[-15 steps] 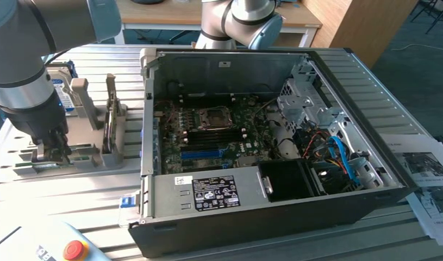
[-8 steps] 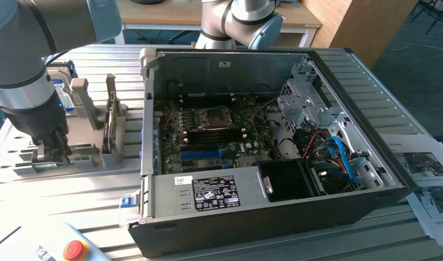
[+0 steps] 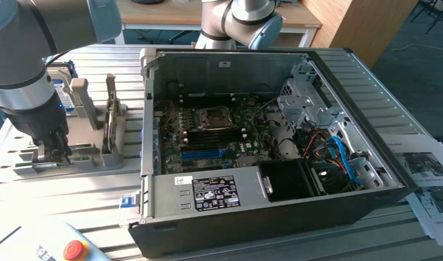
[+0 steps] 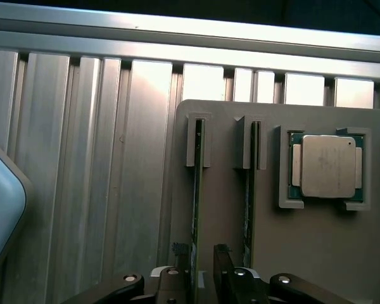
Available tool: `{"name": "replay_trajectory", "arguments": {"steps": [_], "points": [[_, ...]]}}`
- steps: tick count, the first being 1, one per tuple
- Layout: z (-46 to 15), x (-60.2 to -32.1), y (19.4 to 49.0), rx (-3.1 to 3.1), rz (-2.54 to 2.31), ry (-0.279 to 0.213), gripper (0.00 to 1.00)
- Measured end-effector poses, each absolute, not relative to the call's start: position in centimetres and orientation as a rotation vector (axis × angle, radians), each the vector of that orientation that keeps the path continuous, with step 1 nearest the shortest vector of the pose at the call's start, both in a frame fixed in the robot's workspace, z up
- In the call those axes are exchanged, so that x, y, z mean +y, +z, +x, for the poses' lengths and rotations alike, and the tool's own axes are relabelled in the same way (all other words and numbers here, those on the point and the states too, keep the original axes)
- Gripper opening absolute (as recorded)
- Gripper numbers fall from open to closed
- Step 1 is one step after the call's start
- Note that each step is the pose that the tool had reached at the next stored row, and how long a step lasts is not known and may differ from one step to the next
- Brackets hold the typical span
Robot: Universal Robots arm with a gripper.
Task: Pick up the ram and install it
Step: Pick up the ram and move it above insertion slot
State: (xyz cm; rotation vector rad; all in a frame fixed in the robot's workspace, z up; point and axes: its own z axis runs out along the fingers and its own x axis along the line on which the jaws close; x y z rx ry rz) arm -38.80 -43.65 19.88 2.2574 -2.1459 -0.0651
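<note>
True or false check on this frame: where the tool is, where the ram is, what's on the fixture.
1. The tool is open, its jaws on either side of a ram stick in the grey fixture. True.
2. The fixture holds only that one stick. False: a second stick stands in the neighbouring slot.
3. A CPU chip lies in a recess of the fixture. True.
4. The ram stick is already installed in the computer case. False: it stands on edge in its fixture slot, outside the case.

Ram (image 4: 195, 202): thin green stick; standing on edge in grey holder (image 4: 316, 253) slot
</note>
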Motion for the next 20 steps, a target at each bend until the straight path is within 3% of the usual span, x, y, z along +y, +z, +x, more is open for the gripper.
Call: {"name": "replay_trajectory", "arguments": {"steps": [8,11,20], "points": [[-38.80,-43.64,19.88,-2.146,2.257,-0.065,0.29],[-38.80,-43.64,19.88,-2.146,2.257,-0.065,0.12],[-38.80,-43.62,19.87,-2.147,2.257,-0.065,0.12]]}}
